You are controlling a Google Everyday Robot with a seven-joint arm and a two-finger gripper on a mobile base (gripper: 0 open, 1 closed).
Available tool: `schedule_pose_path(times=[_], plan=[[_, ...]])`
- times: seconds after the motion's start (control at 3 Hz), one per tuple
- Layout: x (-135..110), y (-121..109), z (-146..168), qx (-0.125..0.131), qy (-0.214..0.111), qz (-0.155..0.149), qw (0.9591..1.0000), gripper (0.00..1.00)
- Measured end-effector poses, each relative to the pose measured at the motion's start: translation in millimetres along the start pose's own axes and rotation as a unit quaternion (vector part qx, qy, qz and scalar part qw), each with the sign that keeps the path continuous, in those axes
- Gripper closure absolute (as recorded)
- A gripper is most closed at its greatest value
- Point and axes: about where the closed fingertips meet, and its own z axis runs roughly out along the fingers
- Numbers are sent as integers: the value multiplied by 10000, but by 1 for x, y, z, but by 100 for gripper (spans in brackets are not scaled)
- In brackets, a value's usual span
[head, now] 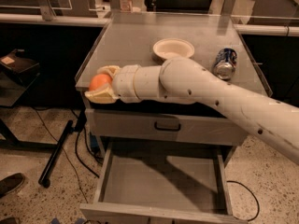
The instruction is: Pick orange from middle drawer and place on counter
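One gripper [95,83] serves this rig; you find it at the counter's [131,36] 8 o'clock corner, level with the front edge. Its two fingers [100,96] are clamped on the orange [99,81], one above the fruit and one below. You cannot tell whether the orange touches the counter. The arm [210,90] enters from 4 o'clock and crosses the front edge. At 6 o'clock, lower down, the drawer [159,183] stands pulled out. A bowl [173,48] sits near the counter's centre, with a can [225,63] lying at the bowl's 3 o'clock.
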Motion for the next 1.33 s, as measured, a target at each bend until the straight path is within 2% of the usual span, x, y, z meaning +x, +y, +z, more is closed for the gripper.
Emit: schedule_pose_path(times=[0.33, 1.0, 1.33], plan=[[-4, -7, 4, 6, -12, -28, 10000, 100], [-4, -26, 15, -44, -97, 150, 9998, 100], [-23, -60, 15, -94, 10, 31, 10000, 100]])
